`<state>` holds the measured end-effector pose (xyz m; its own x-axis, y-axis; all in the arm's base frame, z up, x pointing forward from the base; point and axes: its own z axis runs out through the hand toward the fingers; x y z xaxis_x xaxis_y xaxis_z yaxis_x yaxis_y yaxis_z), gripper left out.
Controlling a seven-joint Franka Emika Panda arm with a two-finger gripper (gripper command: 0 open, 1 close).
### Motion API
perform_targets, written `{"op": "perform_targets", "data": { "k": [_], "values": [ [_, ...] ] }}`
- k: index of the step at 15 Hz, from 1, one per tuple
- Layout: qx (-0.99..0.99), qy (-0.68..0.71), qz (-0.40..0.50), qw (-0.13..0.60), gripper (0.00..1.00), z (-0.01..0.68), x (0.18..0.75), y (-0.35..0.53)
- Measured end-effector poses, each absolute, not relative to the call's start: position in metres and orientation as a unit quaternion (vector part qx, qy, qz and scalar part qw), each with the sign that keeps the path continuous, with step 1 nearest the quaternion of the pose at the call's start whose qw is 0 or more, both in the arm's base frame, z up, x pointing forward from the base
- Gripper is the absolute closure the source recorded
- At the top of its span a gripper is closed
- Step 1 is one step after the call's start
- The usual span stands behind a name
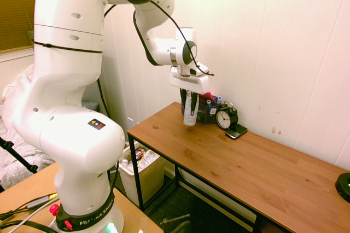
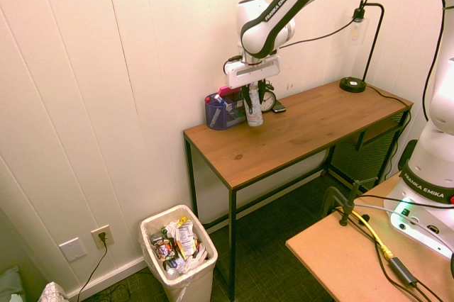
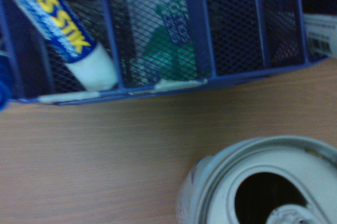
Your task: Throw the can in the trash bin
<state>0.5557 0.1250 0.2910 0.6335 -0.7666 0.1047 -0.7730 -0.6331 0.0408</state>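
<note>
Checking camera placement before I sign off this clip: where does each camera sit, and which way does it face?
First exterior view: above and behind the arm's base, facing the wooden desk and wall; most of the arm shows, claw on the can.
Second exterior view: opposite side, high beyond the trash bin, looking across the desk; arm enters from picture right.
Wrist view: on the wrist, looking down at the can's top and mesh organizer; no robot body evident.
Both exterior views share desk, bin, can, claw.

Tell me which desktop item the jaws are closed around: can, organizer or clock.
The silver-white can. It stands between the jaws, while the blue-purple mesh organizer and the round black clock sit outside them.
</note>
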Motion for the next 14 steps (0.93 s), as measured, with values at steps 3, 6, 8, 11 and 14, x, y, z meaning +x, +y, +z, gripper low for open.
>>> {"op": "perform_targets", "data": {
  "k": [3, 6, 8, 11, 14],
  "values": [
    [0.924, -0.378, 0.054, 0.027, 1.00, 0.337, 0.521, 0.193],
    [0.949, -0.310, 0.058, 0.021, 1.00, 0.366, 0.453, 0.312],
    [0.958, -0.277, 0.064, 0.031, 1.00, 0.363, 0.423, 0.383],
    [0.959, -0.277, 0.038, 0.049, 0.00, 0.313, 0.445, 0.427],
    [0.956, -0.290, 0.010, 0.046, 0.00, 0.269, 0.485, 0.445]
  ]
}}
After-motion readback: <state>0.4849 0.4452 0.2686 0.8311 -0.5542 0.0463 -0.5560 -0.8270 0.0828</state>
